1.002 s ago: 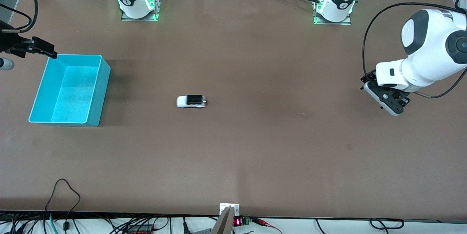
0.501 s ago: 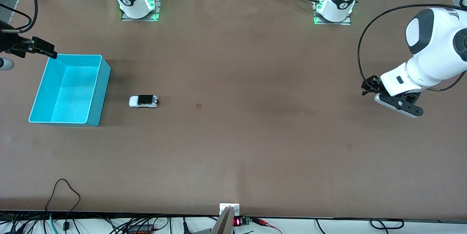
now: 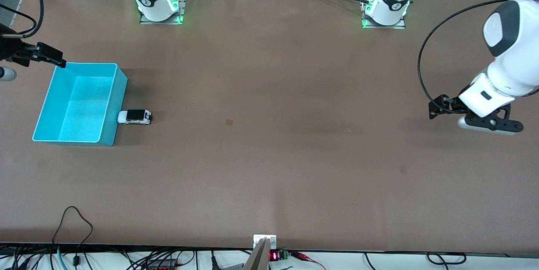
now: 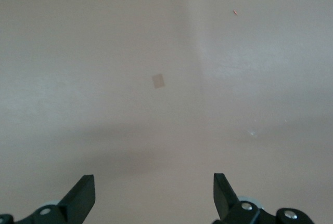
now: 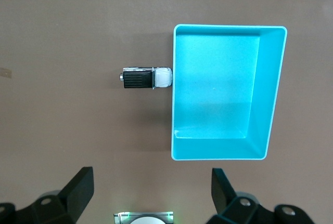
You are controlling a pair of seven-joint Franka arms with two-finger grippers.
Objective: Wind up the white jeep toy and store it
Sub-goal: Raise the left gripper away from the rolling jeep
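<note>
The white jeep toy (image 3: 134, 116) with its black roof stands on the table, its nose against the side wall of the turquoise bin (image 3: 119, 93). The right wrist view shows both from above, the jeep (image 5: 145, 78) beside the bin's wall (image 5: 173, 89); the bin holds nothing. My right gripper (image 5: 152, 182) is open and empty, high over the table beside the bin, and shows at the front view's edge (image 3: 42, 54). My left gripper (image 4: 154, 190) is open and empty over bare table at the left arm's end (image 3: 490, 124).
A small square mark (image 3: 229, 122) lies on the table's middle and shows in the right wrist view. The right arm's base (image 5: 143, 218) shows between the right gripper's fingers. Cables run along the table's edge nearest the front camera.
The jeep has rolled across the table from the middle to the bin's wall. The left arm has drawn back toward its own end and its gripper has turned. The right arm has not moved.
</note>
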